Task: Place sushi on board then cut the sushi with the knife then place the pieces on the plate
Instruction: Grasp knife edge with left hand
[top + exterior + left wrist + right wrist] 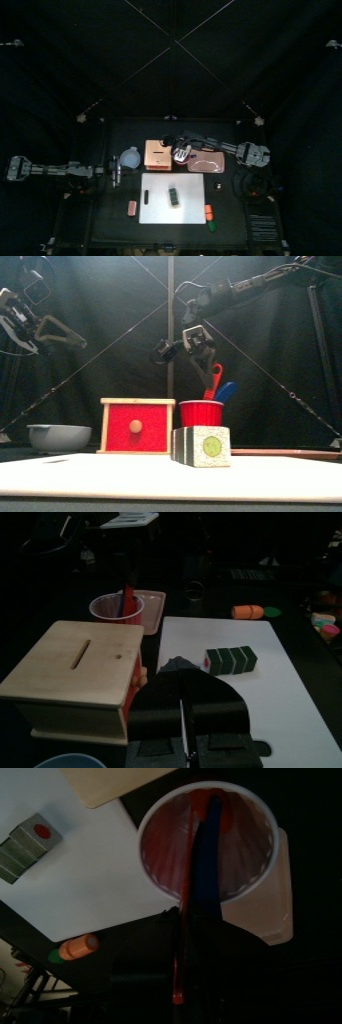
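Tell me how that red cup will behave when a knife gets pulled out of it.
The red cup may tip: the red knife and blue knife lean out well above its rim, both to one side. It looks like light plastic, so a knife dragged sideways could slide it. Lifting straight up seems safer.

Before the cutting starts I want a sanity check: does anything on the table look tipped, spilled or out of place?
Nothing stands out. The sushi roll sits on the white board, the red cup stands upright holding the knives, and the wooden box sits level.
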Action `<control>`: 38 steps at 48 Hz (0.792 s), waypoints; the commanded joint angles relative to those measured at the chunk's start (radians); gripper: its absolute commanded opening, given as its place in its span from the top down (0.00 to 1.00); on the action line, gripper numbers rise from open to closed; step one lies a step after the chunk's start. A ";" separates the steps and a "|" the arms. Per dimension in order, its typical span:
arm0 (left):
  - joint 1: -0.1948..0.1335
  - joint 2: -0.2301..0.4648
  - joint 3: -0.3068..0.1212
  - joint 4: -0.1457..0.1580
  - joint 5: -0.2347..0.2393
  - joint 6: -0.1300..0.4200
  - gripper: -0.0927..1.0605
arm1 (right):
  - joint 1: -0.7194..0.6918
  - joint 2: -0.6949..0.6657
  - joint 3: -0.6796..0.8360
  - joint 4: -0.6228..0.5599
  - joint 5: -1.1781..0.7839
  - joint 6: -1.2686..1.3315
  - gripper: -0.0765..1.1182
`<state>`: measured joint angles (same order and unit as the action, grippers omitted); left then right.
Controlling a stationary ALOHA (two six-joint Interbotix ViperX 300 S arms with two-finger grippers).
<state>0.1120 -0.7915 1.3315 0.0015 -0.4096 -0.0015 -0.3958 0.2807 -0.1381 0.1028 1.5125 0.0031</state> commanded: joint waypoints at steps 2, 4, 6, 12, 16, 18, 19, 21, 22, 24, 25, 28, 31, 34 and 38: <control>0.006 0.003 -0.006 0.000 -0.005 0.000 0.94 | -0.005 -0.018 -0.025 0.011 0.009 -0.003 0.51; 0.008 0.003 -0.006 0.000 -0.005 0.000 0.94 | -0.005 -0.017 -0.025 0.015 0.011 -0.003 0.51; 0.008 0.003 -0.006 0.000 -0.005 0.000 0.94 | -0.008 -0.015 -0.026 0.015 0.011 -0.003 0.51; 0.009 0.003 -0.005 0.000 -0.005 0.000 0.94 | -0.012 -0.015 -0.029 0.003 0.014 -0.003 0.52; 0.012 0.003 -0.005 0.000 -0.005 0.000 0.94 | -0.014 -0.015 -0.037 0.003 0.017 -0.002 0.52; 0.015 0.003 -0.005 0.000 -0.005 0.002 0.94 | -0.015 -0.015 -0.044 0.003 0.021 0.000 0.52; 0.015 0.003 -0.005 0.000 -0.006 0.002 0.94 | -0.017 -0.015 -0.049 0.003 0.025 0.000 0.52; 0.018 0.003 -0.005 0.000 -0.005 0.002 0.94 | -0.017 -0.015 -0.063 0.003 0.034 0.002 0.52; 0.020 0.003 -0.005 0.000 -0.006 0.002 0.94 | -0.017 -0.015 -0.067 0.003 0.037 0.002 0.52; 0.023 0.003 -0.005 0.000 -0.005 0.002 0.94 | -0.018 -0.015 -0.080 0.003 0.048 0.002 0.52; 0.023 0.003 -0.005 0.000 -0.005 0.002 0.94 | -0.018 -0.015 -0.087 0.003 0.052 0.002 0.52; 0.025 0.003 -0.005 0.000 -0.005 0.000 0.94 | -0.018 -0.015 -0.107 0.003 0.064 0.003 0.52; 0.025 0.003 -0.005 0.000 -0.005 0.000 0.94 | -0.020 -0.015 -0.124 0.003 0.072 0.003 0.52; 0.025 0.003 -0.005 0.000 -0.006 0.000 0.94 | -0.021 -0.018 -0.140 0.003 0.074 0.003 0.52; 0.025 0.003 -0.006 0.000 -0.006 0.000 0.94 | -0.026 -0.023 -0.150 0.002 0.078 0.005 0.52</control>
<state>0.1335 -0.7900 1.3392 0.0000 -0.4096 0.0000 -0.4111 0.2915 -0.2546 0.1028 1.5877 0.0092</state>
